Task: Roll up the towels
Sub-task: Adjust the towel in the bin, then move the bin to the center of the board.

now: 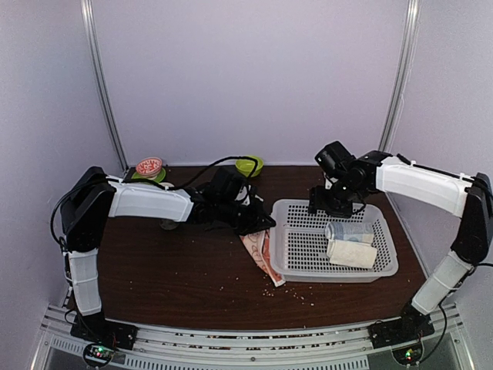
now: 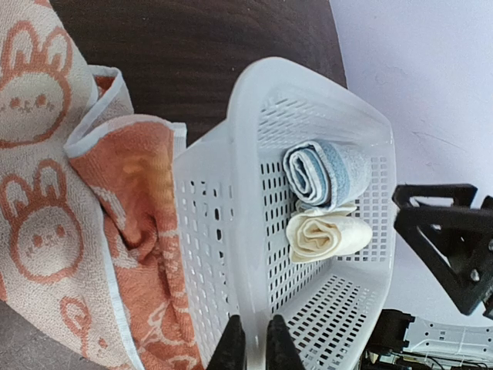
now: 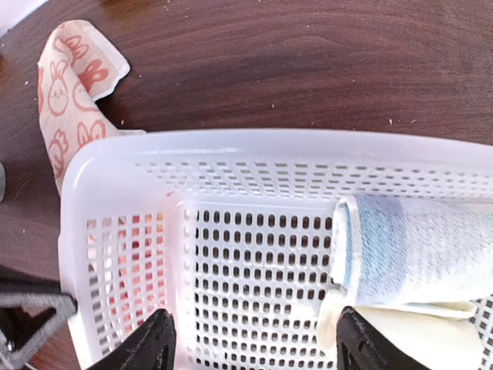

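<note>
the orange bunny towel point(image 2: 46, 193) lies unrolled on the table point(image 1: 185, 270), crumpled into loose folds. one edge is pressed against the left wall of the white basket point(image 3: 308, 145), and a folded corner points away from it. its terry face shows cream with orange rabbits on one side and orange with pale rabbits on the other, with a pale hem.

inside the basket two towels sit side by side and touching. the blue roll point(image 2: 320, 171) is wound tight with its spiral end showing. the cream roll point(image 2: 323, 235) is softer and looser at its end. the basket is rectangular plastic with a smooth rounded rim and slotted walls and floor.

the left arm stretches level from its raised elbow across the table to the basket's left side. the left gripper point(image 2: 253, 347) has its black fingers drawn almost together, and no cloth is seen in the thin slit between them.

the right arm comes in from the right, its wrist bent down over the basket's far left part. the right gripper point(image 3: 254, 333) is spread wide and holds nothing.

pale crumbs point(image 1: 289, 291) dot the dark wood grain by the basket's near-left corner, and a green bowl point(image 1: 248, 164) stands at the back.
</note>
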Controlling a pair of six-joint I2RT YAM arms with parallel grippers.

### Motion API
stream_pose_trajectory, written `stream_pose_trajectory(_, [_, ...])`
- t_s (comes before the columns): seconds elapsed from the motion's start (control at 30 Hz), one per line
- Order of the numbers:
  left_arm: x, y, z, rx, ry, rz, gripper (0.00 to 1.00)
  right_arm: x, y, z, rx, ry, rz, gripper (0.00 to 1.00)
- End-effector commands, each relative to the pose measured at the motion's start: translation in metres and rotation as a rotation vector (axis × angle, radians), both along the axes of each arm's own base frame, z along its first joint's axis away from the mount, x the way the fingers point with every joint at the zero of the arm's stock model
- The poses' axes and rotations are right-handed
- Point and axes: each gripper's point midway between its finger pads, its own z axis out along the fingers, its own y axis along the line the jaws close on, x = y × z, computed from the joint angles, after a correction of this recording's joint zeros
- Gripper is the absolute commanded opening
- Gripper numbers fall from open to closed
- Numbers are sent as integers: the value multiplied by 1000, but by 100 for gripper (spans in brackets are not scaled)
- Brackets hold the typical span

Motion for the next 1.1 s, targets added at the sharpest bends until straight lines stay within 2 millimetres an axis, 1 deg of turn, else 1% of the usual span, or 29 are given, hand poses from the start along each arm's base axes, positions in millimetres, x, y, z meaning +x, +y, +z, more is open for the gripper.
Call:
stream_pose_trajectory(0.0, [5, 16, -36, 92, 30, 35, 0, -47, -28, 3, -49, 52, 56, 71])
stream_pose_trajectory(0.07, [6, 15, -34, 87, 27, 36, 0, -61, -35, 11, -24, 35, 63, 71])
stream_pose_trajectory(0.13, [6, 14, -32, 82, 26, 34, 0, -73, -35, 19, 28, 17, 75, 71])
stream_pose_trajectory(0.23, [7, 11, -28, 72, 20, 24, 13, -84, -43, 25, 63, -13, 49, 73])
stream_pose_trajectory(0.3, [6, 10, -24, 71, 16, 18, 20, -88, -56, 21, 40, -40, 7, 73])
stream_pose_trajectory(0.37, [6, 11, -20, 68, 11, 15, 23, -90, -67, 21, 23, -63, -29, 74])
stream_pose_trajectory(0.43, [6, 12, -15, 70, 2, 13, 26, -92, -70, 21, 27, -67, -35, 74])
stream_pose_trajectory(0.53, [6, 15, -4, 68, -21, 16, 34, -97, -53, 26, 80, -68, 46, 72])
stream_pose_trajectory(0.7, [8, 22, 28, 59, -80, 32, 48, -115, -23, 38, 51, -75, 211, 71])
stream_pose_trajectory(0.8, [8, 30, 48, 67, -121, 45, 56, -124, -11, 45, 24, -95, 272, 72])
stream_pose_trajectory(0.87, [7, 36, 60, 74, -144, 51, 60, -132, 0, 51, 40, -113, 313, 71])
stream_pose_trajectory(0.93, [3, 42, 72, 81, -164, 51, 63, -144, 17, 57, 79, -129, 376, 70])
stream_pose_trajectory(0.97, [1, 47, 74, 95, -167, 51, 64, -152, 25, 57, 88, -128, 410, 69])
stream_pose_trajectory(1.0, [-2, 53, 81, 102, -181, 55, 64, -160, 33, 55, 91, -120, 445, 68])
stream_pose_trajectory(1.07, [-6, 68, 86, 130, -204, 74, 65, -181, 47, 48, 87, -103, 515, 66])
